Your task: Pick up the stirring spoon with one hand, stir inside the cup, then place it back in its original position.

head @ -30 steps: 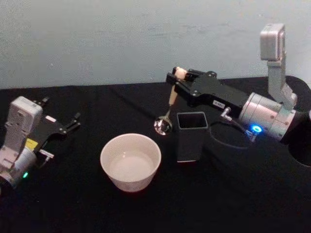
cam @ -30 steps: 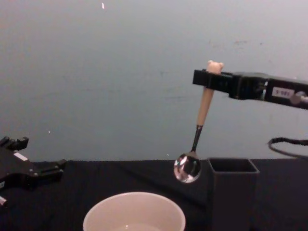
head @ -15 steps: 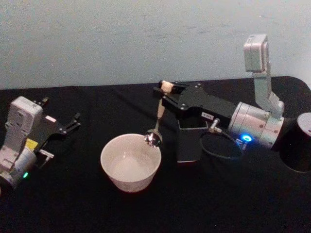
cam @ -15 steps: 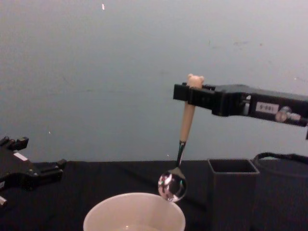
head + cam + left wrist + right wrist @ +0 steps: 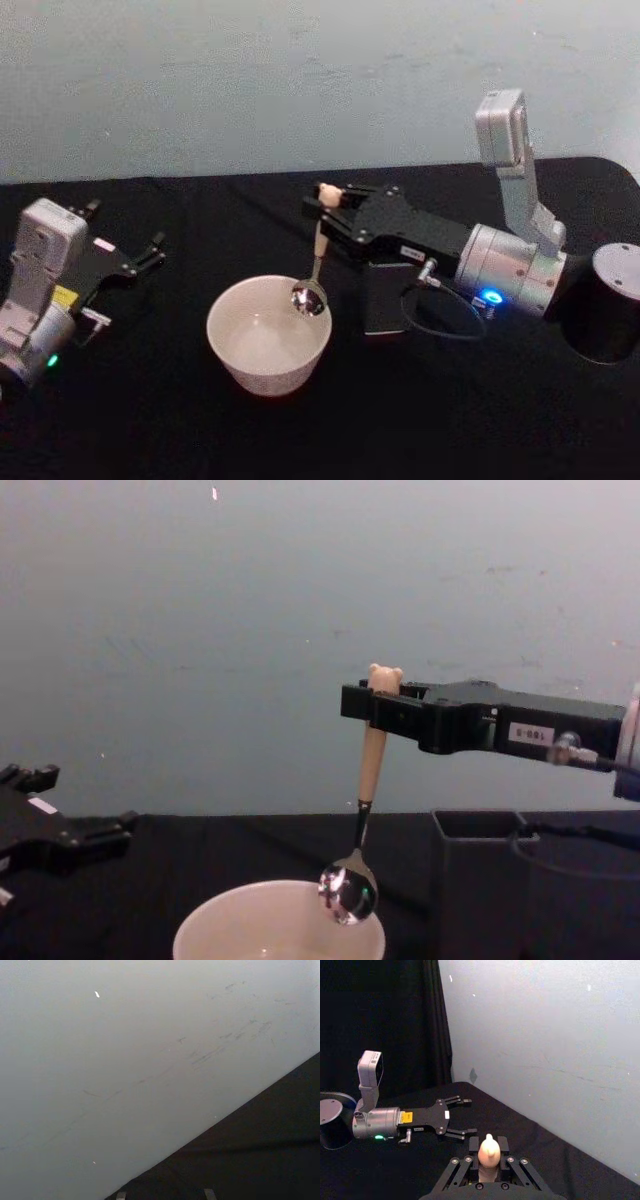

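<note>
Right gripper point(image 5: 325, 200) reaches in from the right, above the table point(image 5: 150, 430), its flat black fingers clamped narrow on the stirring spoon point(image 5: 317, 245) just under the bear head. In the right wrist view the bear head point(image 5: 488, 1152) stands up between the two fingers of the gripper point(image 5: 488, 1162). A blue ring light point(image 5: 490, 298) glows on the silver arm behind, and a thin cable point(image 5: 440, 325) loops down from it.

The spoon hangs nearly upright, bowl down, tilted a little to the left at the bottom. In the chest view the gripper point(image 5: 372, 702) holds the cream handle point(image 5: 368, 770) high, and the shiny bowl sits at rim level of the cup point(image 5: 195, 938). From the head view the bowl is over the far right part of the cup's mouth, close to the inner wall; contact with the wall or bottom cannot be told.

Cup point(image 5: 265, 378) stands near centre of the table, upright. Just to its right, not touching, stands the dark grey square holder point(image 5: 383, 298), partly under the right gripper's body; chest view shows its open mouth point(image 5: 480, 825).

Left gripper point(image 5: 126, 224) lies parked low at the far left, well apart from the cup, fingers spread wide, holding nothing. It shows at the chest view's left edge point(image 5: 75, 800) and farther off in the right wrist view point(image 5: 467, 1117).

A dark cylinder point(image 5: 610, 315) stands at the right edge of the table.
</note>
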